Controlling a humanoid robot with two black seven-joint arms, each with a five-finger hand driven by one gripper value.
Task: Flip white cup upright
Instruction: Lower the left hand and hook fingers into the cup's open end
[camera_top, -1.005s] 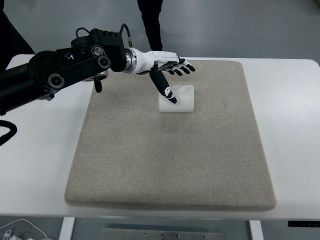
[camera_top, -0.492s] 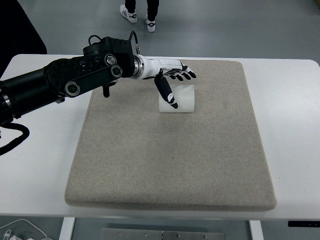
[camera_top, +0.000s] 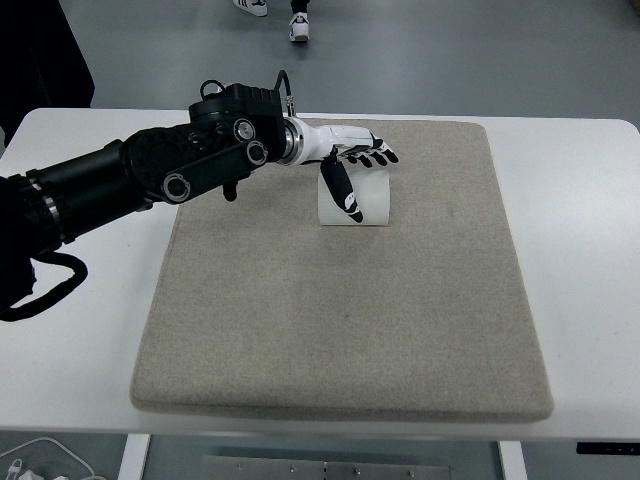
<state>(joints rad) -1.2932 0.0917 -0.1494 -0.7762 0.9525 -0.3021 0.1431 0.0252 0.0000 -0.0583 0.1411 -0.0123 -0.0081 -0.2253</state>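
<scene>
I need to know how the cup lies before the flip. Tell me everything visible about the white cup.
The white cup is plain, smooth and matte, like paper or plastic. It lies on its side on the beige felt-like mat, toward the far middle. The left hand reaches over its left and far part, fingers spread, thumb hanging down in front of it; whether they touch it is unclear. Which end is the mouth cannot be told.
</scene>
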